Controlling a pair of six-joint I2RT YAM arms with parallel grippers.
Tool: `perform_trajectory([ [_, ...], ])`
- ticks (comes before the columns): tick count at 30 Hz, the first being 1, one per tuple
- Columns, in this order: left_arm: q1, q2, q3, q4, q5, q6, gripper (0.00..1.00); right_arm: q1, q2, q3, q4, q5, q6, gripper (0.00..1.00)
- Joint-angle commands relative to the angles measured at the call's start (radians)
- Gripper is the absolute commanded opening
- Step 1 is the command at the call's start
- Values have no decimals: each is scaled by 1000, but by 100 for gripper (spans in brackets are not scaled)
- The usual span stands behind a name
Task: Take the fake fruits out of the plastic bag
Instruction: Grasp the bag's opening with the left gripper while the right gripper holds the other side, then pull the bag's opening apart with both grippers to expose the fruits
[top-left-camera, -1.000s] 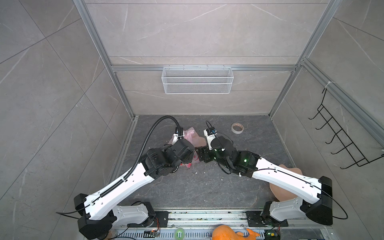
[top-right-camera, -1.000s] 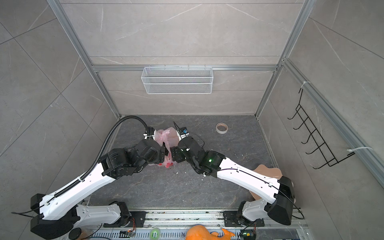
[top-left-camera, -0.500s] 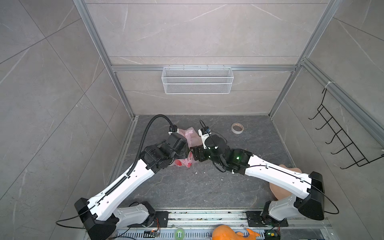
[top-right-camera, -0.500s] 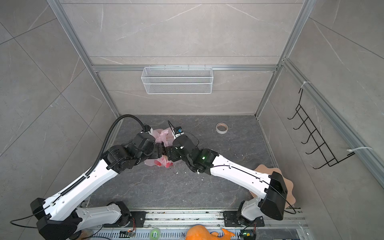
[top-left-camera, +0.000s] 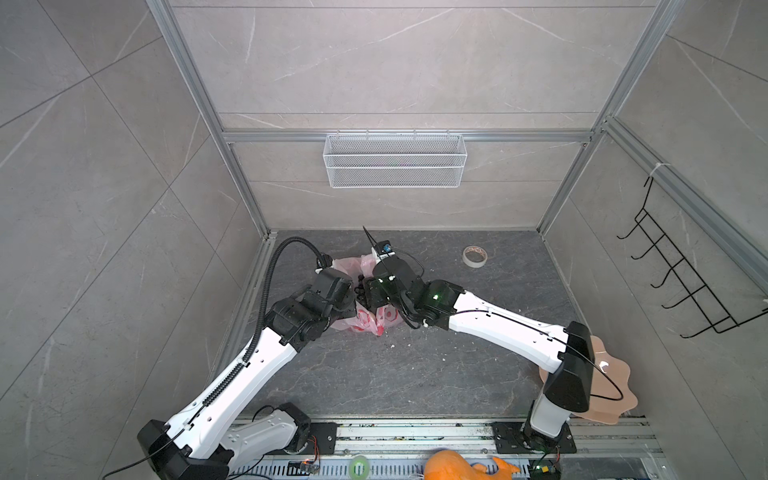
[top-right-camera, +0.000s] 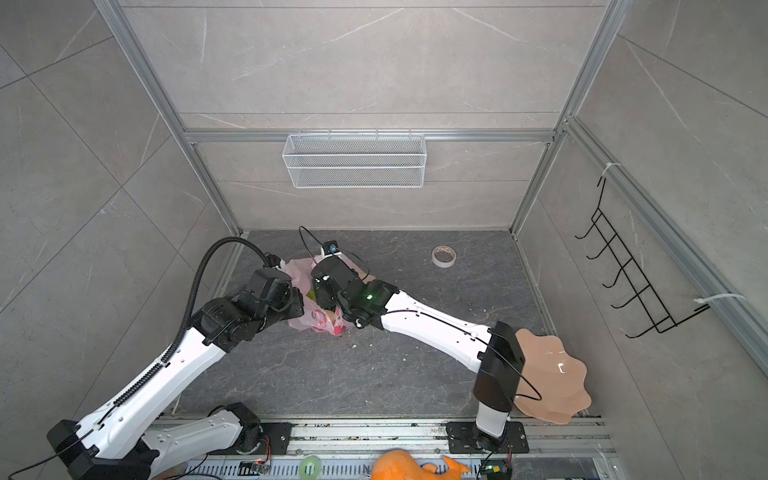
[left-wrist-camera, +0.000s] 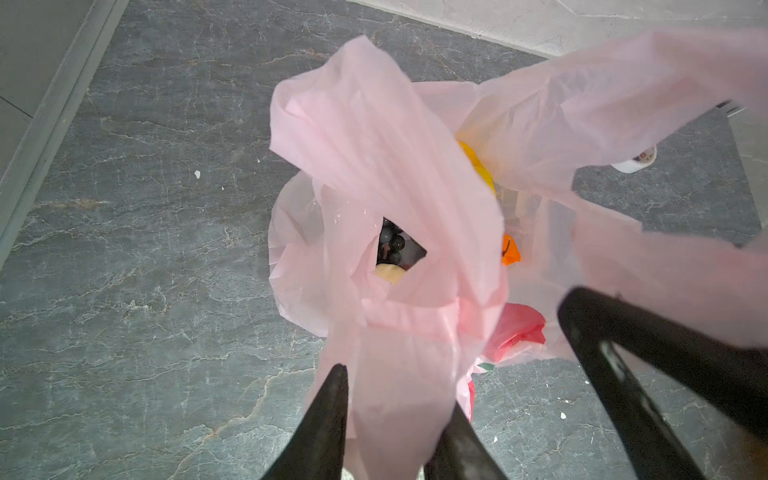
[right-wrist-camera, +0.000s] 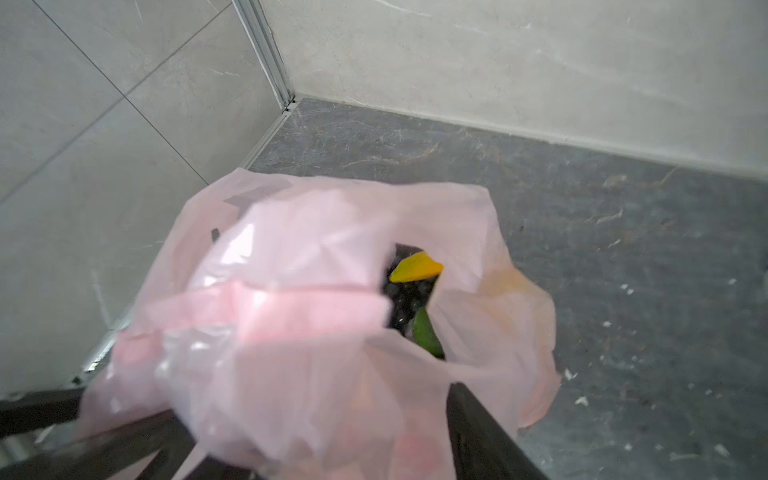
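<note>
left wrist: left gripper (left-wrist-camera: 395, 419) astride plastic bag (left-wrist-camera: 386, 166)

Fake fruits (left-wrist-camera: 390, 249) inside plastic bag (left-wrist-camera: 374, 174)

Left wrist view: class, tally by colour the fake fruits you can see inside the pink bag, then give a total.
Yellow fruit: 1
Orange fruit: 1
Black grape bunch: 1
Cream piece: 1
Total: 4 visible; the plastic bag may hide more.
</note>
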Motion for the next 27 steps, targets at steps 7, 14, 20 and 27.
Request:
perform_trajectory([
  [7,87,-77,-55,31,37,-26,19,-17,-62,-6,-79,131,-6,8],
  [14,254,-145,-166,73,128,-49,11,-169,-366,-418,206,-144,86,0],
  [20,492,-112,-266,144,321,-79,5,-334,-430,-693,348,-287,284,0],
  [27,563,74,-275,134,395,-56,4,-348,-279,-733,408,-323,373,0],
])
